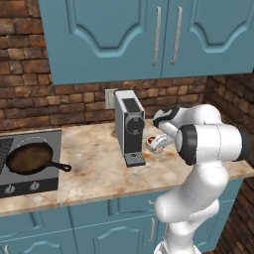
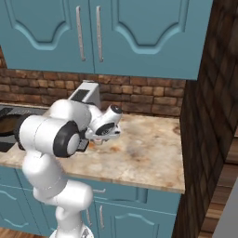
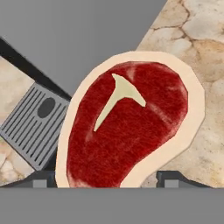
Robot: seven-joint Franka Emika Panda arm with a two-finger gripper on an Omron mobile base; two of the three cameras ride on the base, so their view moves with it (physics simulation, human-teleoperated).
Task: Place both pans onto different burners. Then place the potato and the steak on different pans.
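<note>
Red meat fills my hand camera: the steak (image 3: 131, 127), a flat dark-red cut with a pale fat rim and a small cream bone mark, is held in the gripper above the beige marbled stone worktop (image 3: 199, 39). My fingers (image 3: 40, 180) stand wide, one dark tip either side of the near end of the steak, gripping it between them. Beside the meat sits the grey box-shaped coffee machine (image 1: 130, 128), its ribbed drip tray (image 3: 33, 127) showing at the left of that view.

From the left base camera I see the white arm bent down over the worktop, with the steak (image 1: 157, 142) partly hidden under the wrist, just right of the coffee machine. Well apart to the left, the deep brown-insided skillet with a black handle (image 1: 31, 158) already rests on the dark-grey cooktop (image 1: 49, 136).

I judge the step in hand to be carrying the held steak to a pan. To do it well I would keep the grip closed on the meat and carry it over to a pan. It is thin and flat, so a loose grip could let it slip. I would also keep clear of the drip tray.
</note>
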